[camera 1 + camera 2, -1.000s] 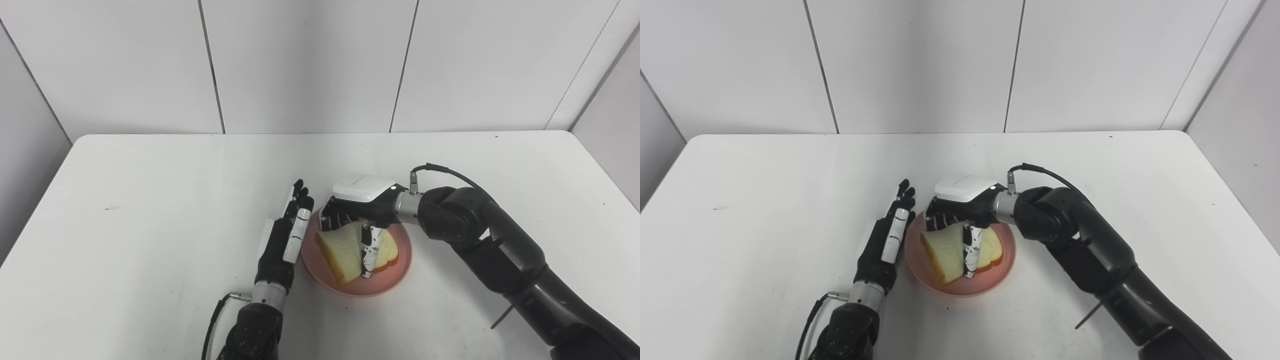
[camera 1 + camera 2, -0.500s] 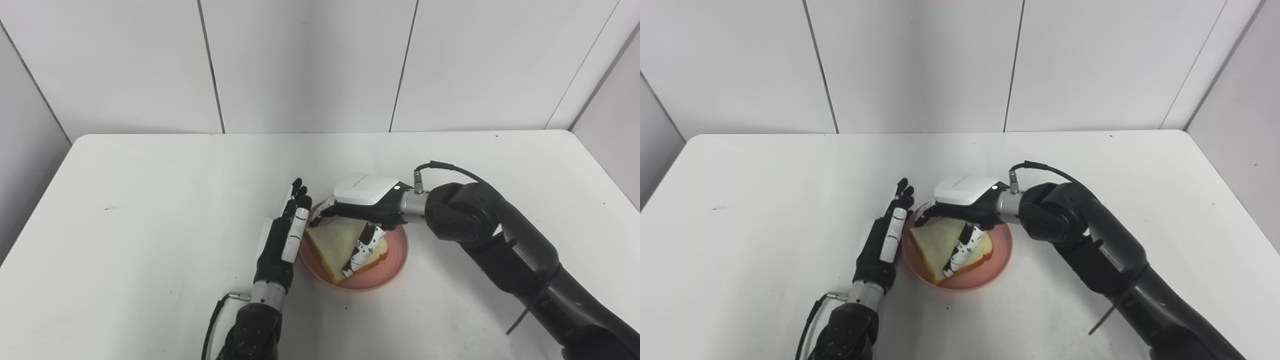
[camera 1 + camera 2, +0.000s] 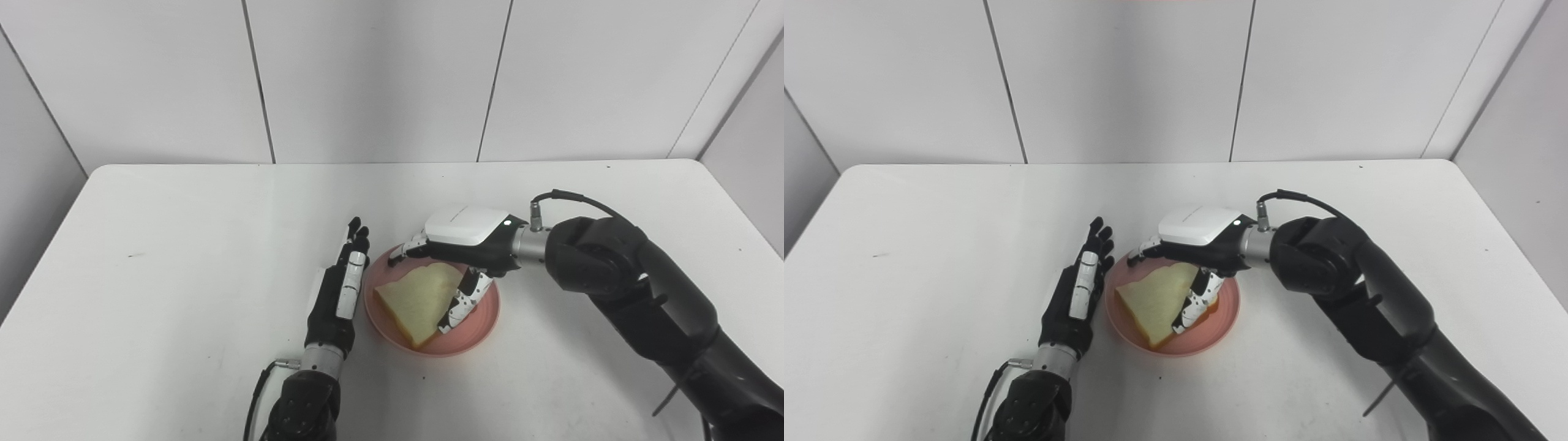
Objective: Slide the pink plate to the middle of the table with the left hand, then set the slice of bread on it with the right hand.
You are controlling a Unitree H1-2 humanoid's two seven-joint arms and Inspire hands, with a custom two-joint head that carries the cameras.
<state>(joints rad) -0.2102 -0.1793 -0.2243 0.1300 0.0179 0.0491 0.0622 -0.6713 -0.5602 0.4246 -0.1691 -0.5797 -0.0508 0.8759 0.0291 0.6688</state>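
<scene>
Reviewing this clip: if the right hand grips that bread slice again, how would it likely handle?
The bread slice looks thin and soft, so probably light and apt to bend or dent. Lying flat in the pink plate, it should not roll. The right hand, fingers spread, hovers over it.

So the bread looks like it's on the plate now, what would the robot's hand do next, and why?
Probably lift the right hand up and away. The slice of bread already lies on the pink plate, and the hand's fingers are spread open over it, no longer pinching it. The left hand stands open beside the plate's rim.
</scene>
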